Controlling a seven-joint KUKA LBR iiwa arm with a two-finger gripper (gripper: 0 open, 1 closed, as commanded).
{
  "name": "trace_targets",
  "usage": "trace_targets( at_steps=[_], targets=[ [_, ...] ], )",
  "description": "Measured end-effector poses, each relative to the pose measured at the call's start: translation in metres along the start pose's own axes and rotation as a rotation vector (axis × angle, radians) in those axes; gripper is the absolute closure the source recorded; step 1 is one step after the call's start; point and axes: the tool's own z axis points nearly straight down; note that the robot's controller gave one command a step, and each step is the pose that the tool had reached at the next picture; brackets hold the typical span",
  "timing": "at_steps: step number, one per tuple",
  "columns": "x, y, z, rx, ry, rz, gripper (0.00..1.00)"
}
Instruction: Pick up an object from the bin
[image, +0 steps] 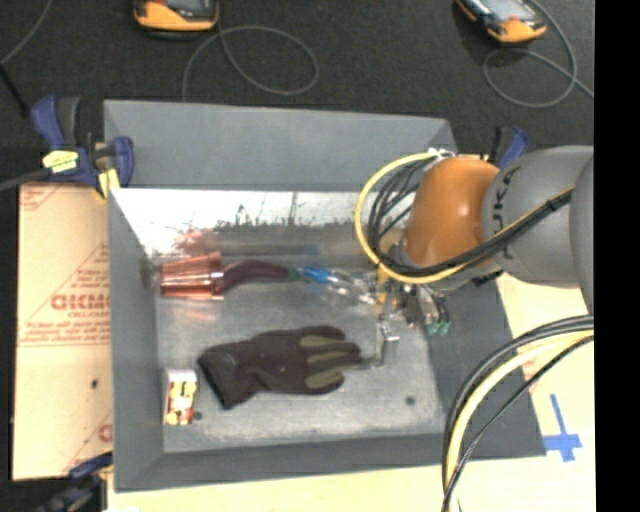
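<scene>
Noted gripper (385, 338) at three o'clock end of glove (280, 365); open or closed, cannot tell. Risk: catching only a limp tip, fabric slipping out on lift.

The grey metal bin (300, 150) has a flat, speckled floor and sloping walls. A dark glove (280, 365) lies flat on the floor, its fingers pointing to the view's right. Just left of the glove's cuff sits a small white box (180, 397) with yellow and red marks. Above the glove, by the far wall, a red see-through cup (190, 277) lies on its side, with a maroon piece (255, 270) at its right end. Above the glove's fingers lies a clear item (318, 274) with a blue tip.
</scene>
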Motion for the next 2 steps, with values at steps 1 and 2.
trace_targets(
  at_steps=[1,2],
  targets=[
    [0.028,0.011,0.006,0.008,-0.008,-0.153,0.0],
    [0.056,0.037,0.009,0.001,0.0,-0.009,0.0]
  ],
)
